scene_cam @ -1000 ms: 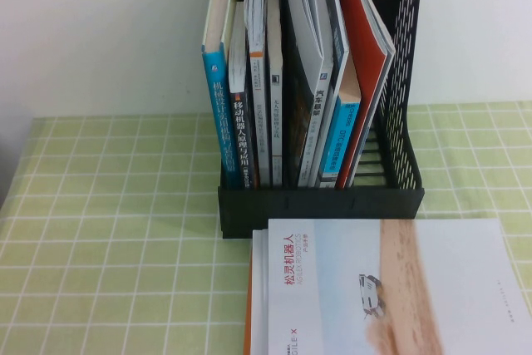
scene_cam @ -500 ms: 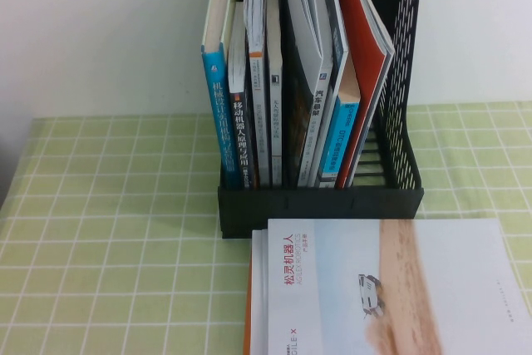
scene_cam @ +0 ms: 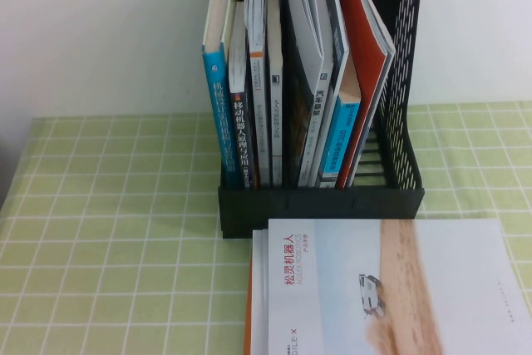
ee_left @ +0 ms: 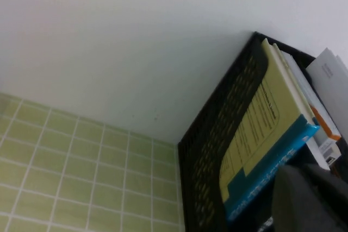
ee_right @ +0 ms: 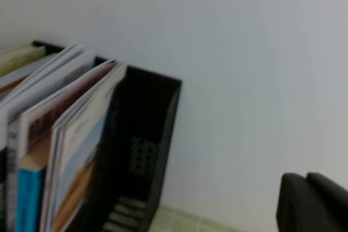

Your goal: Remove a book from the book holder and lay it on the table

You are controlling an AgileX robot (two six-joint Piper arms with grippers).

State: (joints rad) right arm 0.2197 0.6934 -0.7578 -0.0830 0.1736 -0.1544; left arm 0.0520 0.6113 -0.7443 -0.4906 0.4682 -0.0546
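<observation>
The black book holder [scene_cam: 320, 201] stands upright at the back middle of the green checked table [scene_cam: 108, 205], with several books in its slots. A book with a black spine and white characters [scene_cam: 242, 139] stands second from the holder's left, beside a blue-spined book [scene_cam: 218, 114]. Neither gripper shows in the high view. In the left wrist view my left gripper [ee_left: 307, 169] is shut and empty, near the holder's perforated left wall [ee_left: 217, 134] and the blue-spined book [ee_left: 272, 161]. In the right wrist view my right gripper [ee_right: 306, 176] is shut and empty, off to the side of the holder [ee_right: 163, 123].
A white book with a sandy-tan picture [scene_cam: 391, 288] lies flat on the table just in front of the holder, on top of another book with an orange edge [scene_cam: 248, 305]. A white wall [scene_cam: 100, 31] stands behind the holder. Bare cloth lies at the left.
</observation>
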